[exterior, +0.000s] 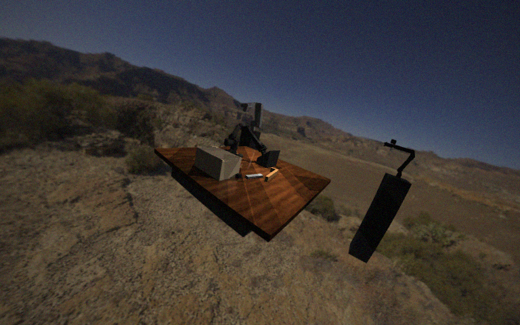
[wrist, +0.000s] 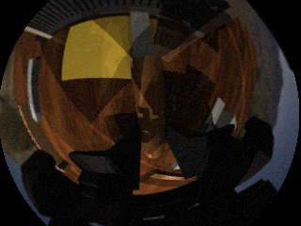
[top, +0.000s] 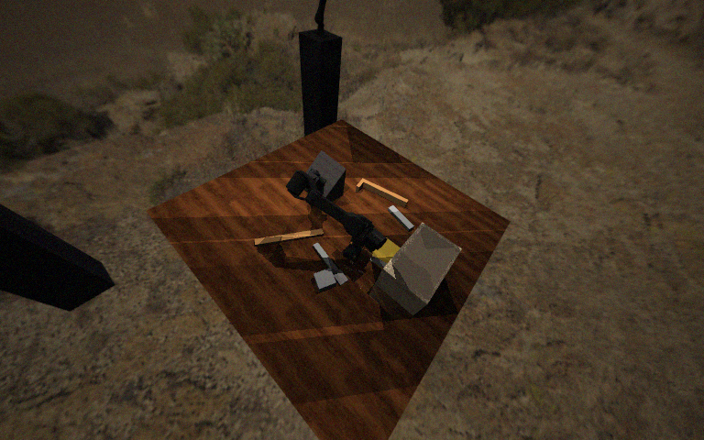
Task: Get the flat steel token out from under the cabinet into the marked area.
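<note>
The grey cabinet (top: 432, 253) (exterior: 214, 160) stands on the table, and its dark vent slots show at the top of the wrist view. The yellow marked area (top: 386, 250) (wrist: 96, 54) lies in front of it. My gripper (wrist: 150, 123) is shut on a long bar (wrist: 141, 35), which looks pale grey at the far end and brown nearer the fingers. The bar points away from the fingers, crosses over the right part of the yellow area in the wrist view, and reaches the cabinet's front. Whether its tip is under the cabinet cannot be told. I cannot make out the steel token.
A pale grey bar (top: 401, 217) (exterior: 254, 176) (wrist: 34, 89) lies on one side of the yellow area. A wooden L-shaped piece (top: 386, 192) (exterior: 271, 175) is beyond it. On the other side are a grey piece with a block (top: 324, 280) and a wooden strip (top: 289, 236). A dark block (top: 327, 169) stands beside the arm.
</note>
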Robot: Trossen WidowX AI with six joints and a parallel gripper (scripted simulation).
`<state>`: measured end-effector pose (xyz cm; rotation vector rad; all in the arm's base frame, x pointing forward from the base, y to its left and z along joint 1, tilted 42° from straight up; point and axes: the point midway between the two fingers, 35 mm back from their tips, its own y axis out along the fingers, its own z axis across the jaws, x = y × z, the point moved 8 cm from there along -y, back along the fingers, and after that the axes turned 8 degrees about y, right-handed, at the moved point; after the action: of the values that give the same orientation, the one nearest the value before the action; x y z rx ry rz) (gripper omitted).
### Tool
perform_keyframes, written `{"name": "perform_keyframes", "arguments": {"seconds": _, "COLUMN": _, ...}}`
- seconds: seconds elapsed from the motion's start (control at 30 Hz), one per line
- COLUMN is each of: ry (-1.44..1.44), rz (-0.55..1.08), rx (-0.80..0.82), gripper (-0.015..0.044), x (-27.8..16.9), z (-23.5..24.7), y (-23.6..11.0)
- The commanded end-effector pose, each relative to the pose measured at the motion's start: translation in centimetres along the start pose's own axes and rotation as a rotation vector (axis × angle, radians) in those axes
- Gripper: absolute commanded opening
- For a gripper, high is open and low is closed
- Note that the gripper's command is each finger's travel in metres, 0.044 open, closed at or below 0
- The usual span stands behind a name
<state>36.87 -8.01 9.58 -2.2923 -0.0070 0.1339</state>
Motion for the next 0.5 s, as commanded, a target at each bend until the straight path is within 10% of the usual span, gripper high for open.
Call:
{"name": "perform_keyframes", "arguments": {"seconds": 0.0, "ry": 0.005, "rz": -0.002, "rx": -0.001, "gripper": 0.0000, "x": 0.6, "z": 0.0, "y": 0.0}}
{"name": "perform_keyframes", "arguments": {"seconds": 0.47, "ry": 0.005, "rz": -0.003, "rx": -0.001, "gripper": 0.0000, "x": 2.0, "z": 0.2, "y": 0.0}}
